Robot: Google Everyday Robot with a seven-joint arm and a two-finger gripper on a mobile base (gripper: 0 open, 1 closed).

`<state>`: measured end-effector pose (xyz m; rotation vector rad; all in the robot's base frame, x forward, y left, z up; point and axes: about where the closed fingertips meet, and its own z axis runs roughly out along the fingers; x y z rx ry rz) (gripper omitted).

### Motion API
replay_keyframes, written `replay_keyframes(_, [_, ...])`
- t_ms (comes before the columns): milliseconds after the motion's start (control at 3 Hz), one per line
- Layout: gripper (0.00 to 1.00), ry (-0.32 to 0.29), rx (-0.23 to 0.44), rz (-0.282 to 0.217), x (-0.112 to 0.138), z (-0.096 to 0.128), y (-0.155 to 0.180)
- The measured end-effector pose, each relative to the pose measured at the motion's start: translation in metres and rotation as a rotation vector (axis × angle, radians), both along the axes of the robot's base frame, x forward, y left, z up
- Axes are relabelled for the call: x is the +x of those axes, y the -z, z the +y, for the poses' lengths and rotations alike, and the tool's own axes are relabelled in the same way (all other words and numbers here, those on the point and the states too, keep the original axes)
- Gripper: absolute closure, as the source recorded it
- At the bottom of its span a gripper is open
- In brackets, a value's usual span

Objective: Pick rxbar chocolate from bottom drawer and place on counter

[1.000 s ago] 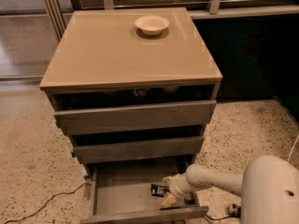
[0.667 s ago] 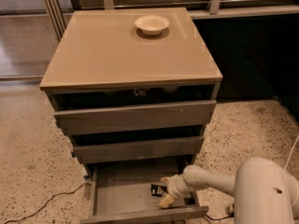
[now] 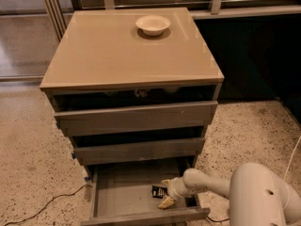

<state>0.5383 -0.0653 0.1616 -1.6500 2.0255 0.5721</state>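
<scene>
The bottom drawer (image 3: 122, 199) of the grey cabinet is pulled out. On its floor, toward the right, lies the rxbar chocolate (image 3: 157, 190), a small black wrapper. My gripper (image 3: 164, 192) reaches in from the right at floor level. It is open: one tan fingertip (image 3: 165, 182) shows just behind the bar's right end and the other (image 3: 165, 203) just in front of it. I cannot tell whether either touches the bar. The counter (image 3: 127, 51) is the tan top of the cabinet.
A white bowl (image 3: 153, 24) stands at the back of the counter. The two upper drawers (image 3: 136, 119) are slightly ajar. My white arm (image 3: 254, 192) fills the lower right. A cable (image 3: 42, 206) lies on the speckled floor to the left.
My arm has shifted a little to the left, bringing the gripper closer over the bar's right end. The bar and drawer have not moved.
</scene>
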Motion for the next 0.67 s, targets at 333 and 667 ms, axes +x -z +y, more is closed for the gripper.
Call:
replay_keyframes(333, [0.29,0.008,-0.014,-0.007,0.0049,-0.0032,0.0090])
replay_keyframes(667, [0.30,0.014,-0.032,-0.007,0.0129,-0.0075,0.0148])
